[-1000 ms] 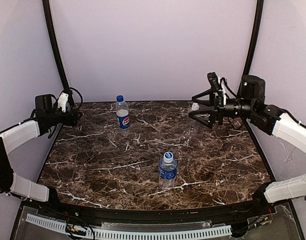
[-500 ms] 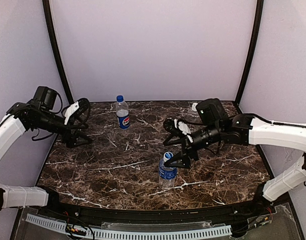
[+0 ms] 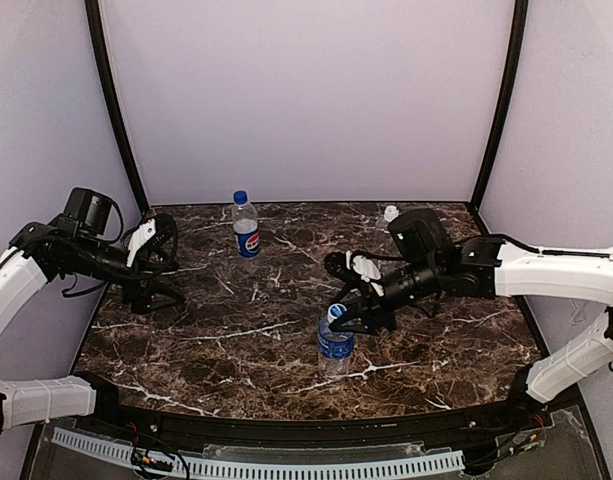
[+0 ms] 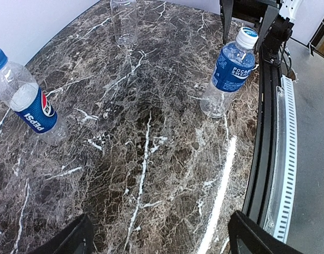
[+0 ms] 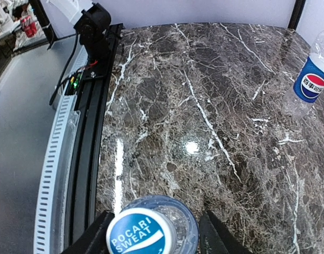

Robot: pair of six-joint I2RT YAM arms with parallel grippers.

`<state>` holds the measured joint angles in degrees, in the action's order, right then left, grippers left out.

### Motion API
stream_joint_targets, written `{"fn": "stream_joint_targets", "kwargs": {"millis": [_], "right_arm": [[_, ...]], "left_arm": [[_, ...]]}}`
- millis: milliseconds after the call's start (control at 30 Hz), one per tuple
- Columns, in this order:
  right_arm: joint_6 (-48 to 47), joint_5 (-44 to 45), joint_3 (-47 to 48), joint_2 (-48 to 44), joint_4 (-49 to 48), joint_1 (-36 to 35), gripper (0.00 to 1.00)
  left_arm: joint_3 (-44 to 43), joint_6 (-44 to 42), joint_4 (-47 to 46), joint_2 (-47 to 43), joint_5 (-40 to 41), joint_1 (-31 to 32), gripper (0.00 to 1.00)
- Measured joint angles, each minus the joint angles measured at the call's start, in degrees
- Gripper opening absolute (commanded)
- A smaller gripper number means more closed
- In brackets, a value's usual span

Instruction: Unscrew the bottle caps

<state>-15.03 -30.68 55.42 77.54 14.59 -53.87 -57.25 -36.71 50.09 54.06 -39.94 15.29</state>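
From where I stand nothing is unscrewed yet: all three caps sit on their bottles. The right gripper reaches down over the Pocari Sweat bottle, which stands upright near the front edge of the marble table. Its fingers straddle the blue-and-white cap. In the wrist view a gap shows between that cap and the finger on its other side, so I judge the jaws not yet closed on it and holding nothing. The left gripper hangs over the left side of the table with its fingers spread wide and empty, well apart from every bottle. The Pepsi bottle stands upright at the back with its plain blue cap on. The unlabelled bottle is at the back right, mostly hidden behind the right arm from above, its white cap just peeking out. So the first twist is what remains to begin, then two more bottles after it.
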Motion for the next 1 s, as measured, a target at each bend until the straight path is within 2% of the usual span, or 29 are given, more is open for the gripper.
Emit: {"fn": "stream_joint_targets", "kwargs": {"millis": [167, 233, 400, 500, 600, 700, 800, 900, 1000], "right_arm": [[0.5, 0.5, -0.5, -0.3, -0.9, 0.0, 0.08], [1.3, 0.1, -0.5, -0.6, -0.7, 0.0, 0.0], [6.1, 0.9, 0.9, -0.8, -3.1, -0.1, 0.0], [13.2, 3.1, 1.9, -1.0, -9.9, -0.1, 0.0], [20.7, 6.0, 2.5, -1.0, -17.9, -0.1, 0.0], [29.2, 8.9, 3.4, -0.4, -27.3, -0.1, 0.0], [33.9, 10.6, 4.9, 1.5, -32.4, -0.4, 0.0], [37.0, 11.5, 7.2, 4.9, -36.2, -1.2, 0.0], [38.5, 11.7, 8.4, 7.0, -37.7, -2.1, 0.0]], "left_arm": [[0.2, 0.0, -1.8, 0.0, -0.2, 0.4, 0.87], [0.7, 0.2, -2.7, -0.1, -0.1, 0.9, 0.87], [3.3, 1.4, -6.0, -2.0, 1.2, 4.7, 0.91], [5.2, 3.9, -10.8, -4.7, 2.4, 9.4, 0.98], [5.0, 7.0, -15.1, -4.5, 3.3, 13.6, 0.99], [3.7, 10.5, -18.9, -1.0, 5.5, 17.8, 0.99], [2.0, 12.2, -21.9, 4.1, 8.3, 22.6, 0.99], [0.5, 14.8, -24.5, 8.0, 11.1, 26.4, 0.98], [-1.3, 18.0, -27.1, 10.5, 13.3, 27.3, 0.93]]}}
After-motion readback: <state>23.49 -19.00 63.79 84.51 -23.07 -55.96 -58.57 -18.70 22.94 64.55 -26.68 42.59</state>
